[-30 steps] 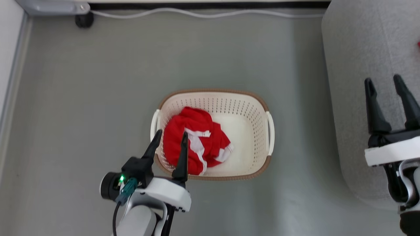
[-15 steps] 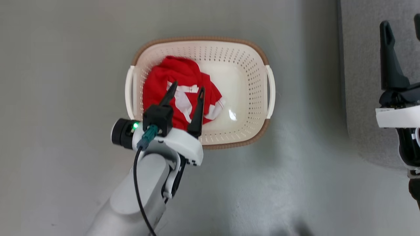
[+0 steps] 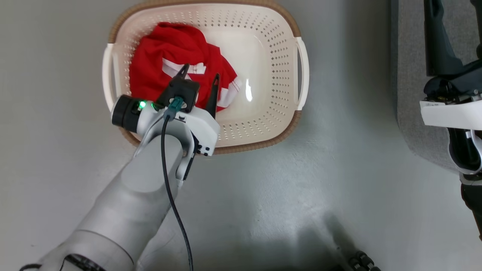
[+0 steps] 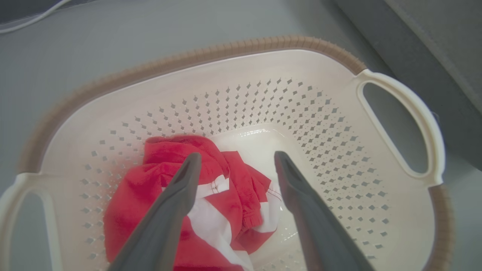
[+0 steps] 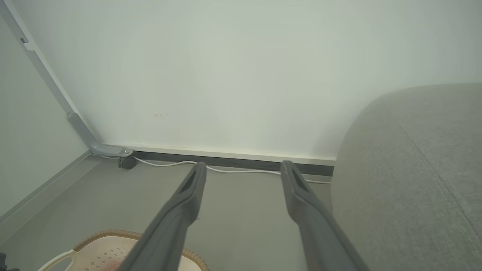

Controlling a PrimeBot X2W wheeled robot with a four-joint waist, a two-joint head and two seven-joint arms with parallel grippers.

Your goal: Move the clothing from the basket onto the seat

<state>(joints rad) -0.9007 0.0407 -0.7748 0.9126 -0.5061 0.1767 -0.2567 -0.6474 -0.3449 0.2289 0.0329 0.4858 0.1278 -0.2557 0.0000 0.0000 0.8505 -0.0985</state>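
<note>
The cream basket (image 3: pixel 278 56) with a brown rim stands on the floor, holding crumpled red clothing (image 3: pixel 158 56) with white stripes in its left half. My left gripper (image 3: pixel 200 73) reaches over the near rim, open, its tips spread just above the garment. In the left wrist view the fingers of that gripper (image 4: pixel 237 156) straddle the red clothing (image 4: pixel 165 158) inside the basket (image 4: pixel 263 94), with nothing held. My right gripper (image 5: pixel 244 165) is open and empty, its fingers (image 3: pixel 435 37) raised over the grey sofa (image 3: pixel 410 75) at the right edge.
The sofa (image 5: pixel 414 169) rises to the right of the basket (image 5: pixel 101 252), with a strip of grey floor (image 3: pixel 339 113) between them. A white cable (image 5: pixel 233 170) and a caster wheel (image 5: pixel 127 162) lie along the far wall. Small dark objects (image 3: pixel 361 259) sit at the bottom.
The head camera has tipped down and forward, so the basket looks bigger and higher. My left gripper has come over the rim and down toward the clothing, still open.
</note>
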